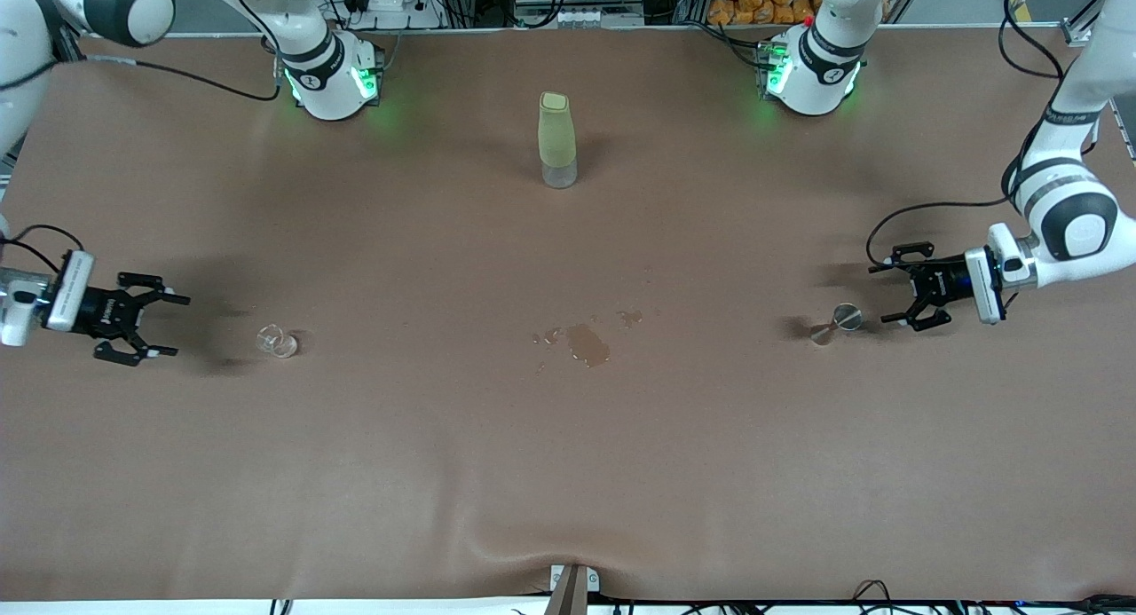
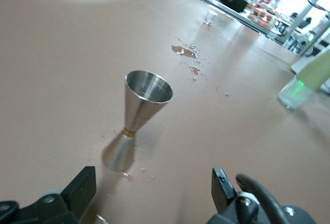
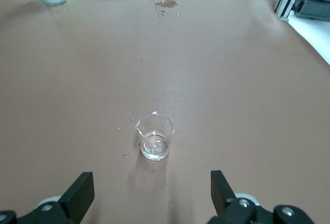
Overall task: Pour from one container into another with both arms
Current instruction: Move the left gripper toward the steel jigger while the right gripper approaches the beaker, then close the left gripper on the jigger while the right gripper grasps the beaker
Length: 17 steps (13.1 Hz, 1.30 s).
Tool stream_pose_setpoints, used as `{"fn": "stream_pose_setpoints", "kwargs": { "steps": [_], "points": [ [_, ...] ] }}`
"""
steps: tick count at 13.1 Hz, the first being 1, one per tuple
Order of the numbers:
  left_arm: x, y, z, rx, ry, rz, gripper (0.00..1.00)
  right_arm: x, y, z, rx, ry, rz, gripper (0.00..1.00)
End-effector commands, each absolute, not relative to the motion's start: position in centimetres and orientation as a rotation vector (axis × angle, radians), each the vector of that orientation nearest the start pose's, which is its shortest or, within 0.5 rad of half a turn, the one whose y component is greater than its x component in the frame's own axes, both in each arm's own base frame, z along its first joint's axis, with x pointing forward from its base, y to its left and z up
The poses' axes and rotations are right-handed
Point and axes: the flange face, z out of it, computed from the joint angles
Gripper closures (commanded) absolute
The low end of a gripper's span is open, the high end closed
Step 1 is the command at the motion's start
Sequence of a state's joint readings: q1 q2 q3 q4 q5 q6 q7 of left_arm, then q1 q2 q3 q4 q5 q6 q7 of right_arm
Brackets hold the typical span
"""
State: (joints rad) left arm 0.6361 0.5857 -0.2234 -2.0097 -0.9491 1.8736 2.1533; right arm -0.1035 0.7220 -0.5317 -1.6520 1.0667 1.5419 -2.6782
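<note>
Sitting upright on the brown table at mid-right of the front frame, the steel jigger has the left gripper level with it and just beside it toward the left arm's end of the table, fingers spread wide, nothing held, not touching the cup. Left wrist view: jigger centre frame, open end up, a few droplets on the table at its base, both black fingers at the bottom edge with the jigger between their lines but apart from them. The small clear beaker stands at mid-left of the front frame, upright, looks nearly empty; the right gripper sits at the left edge, well above the table, near the beaker toward the right arm's end, jaws open, empty. Right wrist view: beaker lower centre, spout visible, small drops on the table around it, finger tips at the bottom corners, well clear of the glass. A brown puddle with small splashes lies at frame centre, between the two containers. A tall bottle with pale green sleeve and cap, clear base, stands upright at upper centre, farther from the front camera than the puddle. The table cover shows a wrinkle at bottom centre.
</note>
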Motion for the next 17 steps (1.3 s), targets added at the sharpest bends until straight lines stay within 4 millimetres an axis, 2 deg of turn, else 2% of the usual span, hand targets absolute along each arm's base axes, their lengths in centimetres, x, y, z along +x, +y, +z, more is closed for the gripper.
{"fn": "stream_pose_setpoints", "kwargs": {
  "steps": [1, 2, 5, 6, 9, 10, 12, 14, 15, 17],
  "points": [
    [54.6, 15.9, 15.4, 1.702, -1.229, 0.915, 0.11, 55.7, -26.4, 18.4, -1.603, -1.724, -1.062, 0.00],
    [55.3, 15.9, 14.8, 1.658, -1.277, 0.955, 0.16, 55.2, -26.3, 17.0, -1.581, -1.692, -1.117, 0.00],
    [55.8, 15.5, 14.2, 1.603, -1.341, 1.000, 0.19, 54.0, -25.7, 12.9, -1.513, -1.604, -1.215, 0.00],
    [55.9, 14.5, 13.6, 1.572, -1.366, 1.015, 0.19, 53.8, -25.5, 12.0, -1.497, -1.591, -1.248, 0.00],
    [56.2, 13.7, 12.0, 1.516, -1.382, 1.128, 0.24, 53.0, -24.6, 9.2, -1.456, -1.544, -1.301, 0.00],
    [56.3, 13.3, 11.7, 1.511, -1.377, 1.139, 0.24, 52.8, -24.3, 8.5, -1.439, -1.529, -1.323, 0.00],
    [56.3, 13.3, 11.5, 1.508, -1.375, 1.148, 0.35, 52.5, -23.6, 7.1, -1.422, -1.489, -1.361, 0.00],
    [56.6, 13.4, 10.6, 1.502, -1.374, 1.159, 0.36, 52.2, -23.0, 5.9, -1.401, -1.465, -1.413, 0.00],
    [56.9, 12.9, 10.3, 1.484, -1.391, 1.165, 0.39, 52.4, -22.4, 5.5, -1.392, -1.453, -1.427, 0.00],
    [57.1, 11.8, 10.1, 1.460, -1.406, 1.166, 0.39, 52.6, -21.7, 4.9, -1.393, -1.427, -1.457, 0.00]
  ]
}}
